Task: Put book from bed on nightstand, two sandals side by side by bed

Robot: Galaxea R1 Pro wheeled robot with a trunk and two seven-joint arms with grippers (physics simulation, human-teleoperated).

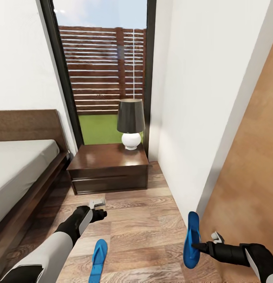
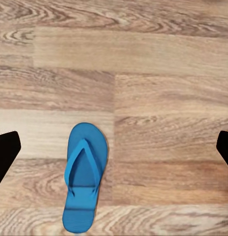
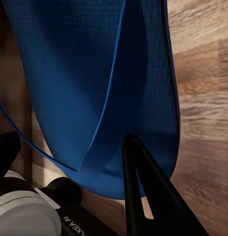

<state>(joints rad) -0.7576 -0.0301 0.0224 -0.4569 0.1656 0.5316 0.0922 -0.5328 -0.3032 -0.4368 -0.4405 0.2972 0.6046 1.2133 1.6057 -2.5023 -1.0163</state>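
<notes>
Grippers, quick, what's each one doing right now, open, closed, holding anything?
Left gripper: open, empty, above the sandal on the floor.
Right gripper: shut on the other sandal.

You can read just one scrap of lettering, white characters "XEA AI" (cut off at the start), printed on a black part of the robot's own body beyond the sandal [image 3: 94,73].
</notes>
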